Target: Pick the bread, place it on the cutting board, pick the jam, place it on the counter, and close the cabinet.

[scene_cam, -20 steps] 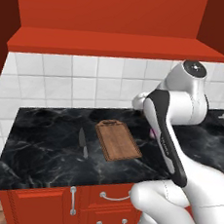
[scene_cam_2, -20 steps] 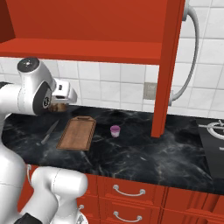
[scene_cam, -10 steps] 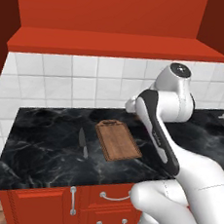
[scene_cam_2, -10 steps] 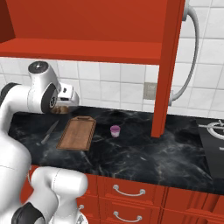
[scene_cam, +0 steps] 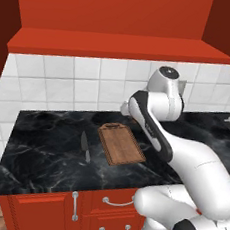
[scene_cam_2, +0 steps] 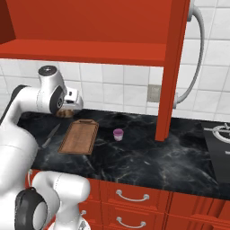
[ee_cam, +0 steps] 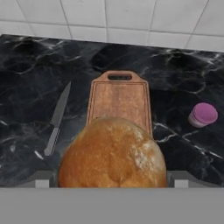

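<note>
One bread (ee_cam: 113, 153) gripped in fingers (ee_cam: 113, 181) above black counter (ee_cam: 26, 87); white tiles behind, cutting board (ee_cam: 119, 103) below.

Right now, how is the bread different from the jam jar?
The bread is golden-brown and held in the gripper above the counter; the jam jar is purple-pink and stands on the counter, right of the cutting board. The bread is a crusty lump; the jar is smooth. Both are small and roundish.

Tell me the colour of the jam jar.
Purple-pink jam, clearest in the hand view.
</note>
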Robot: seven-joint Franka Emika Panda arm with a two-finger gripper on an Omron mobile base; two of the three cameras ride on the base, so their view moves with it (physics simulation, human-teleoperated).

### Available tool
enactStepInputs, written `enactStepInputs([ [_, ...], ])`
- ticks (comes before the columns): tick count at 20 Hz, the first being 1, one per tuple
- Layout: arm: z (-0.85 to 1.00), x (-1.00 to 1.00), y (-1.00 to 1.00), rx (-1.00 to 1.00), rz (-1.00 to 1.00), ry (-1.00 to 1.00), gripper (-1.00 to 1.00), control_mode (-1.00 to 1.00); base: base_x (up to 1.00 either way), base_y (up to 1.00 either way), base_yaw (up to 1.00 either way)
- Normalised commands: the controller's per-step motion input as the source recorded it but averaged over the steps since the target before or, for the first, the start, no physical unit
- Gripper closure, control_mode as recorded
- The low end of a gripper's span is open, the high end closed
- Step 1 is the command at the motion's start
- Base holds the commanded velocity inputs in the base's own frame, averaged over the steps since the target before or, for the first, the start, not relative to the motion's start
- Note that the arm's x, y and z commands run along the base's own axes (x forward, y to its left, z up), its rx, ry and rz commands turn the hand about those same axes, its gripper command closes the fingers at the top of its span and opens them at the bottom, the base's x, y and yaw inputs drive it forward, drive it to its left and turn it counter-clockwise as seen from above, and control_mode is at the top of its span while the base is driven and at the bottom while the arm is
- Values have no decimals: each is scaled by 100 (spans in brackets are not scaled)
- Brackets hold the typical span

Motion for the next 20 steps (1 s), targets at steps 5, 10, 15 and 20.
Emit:
enactStepInputs([
  [5,-32,26,3,0,0,8,100,-100,0,0,0],
  [10,-40,20,0,0,0,8,100,-100,0,0,0],
  [15,-43,23,1,0,0,3,100,-100,0,0,0],
  [20,-38,29,5,0,0,1,100,-100,0,0,0],
])
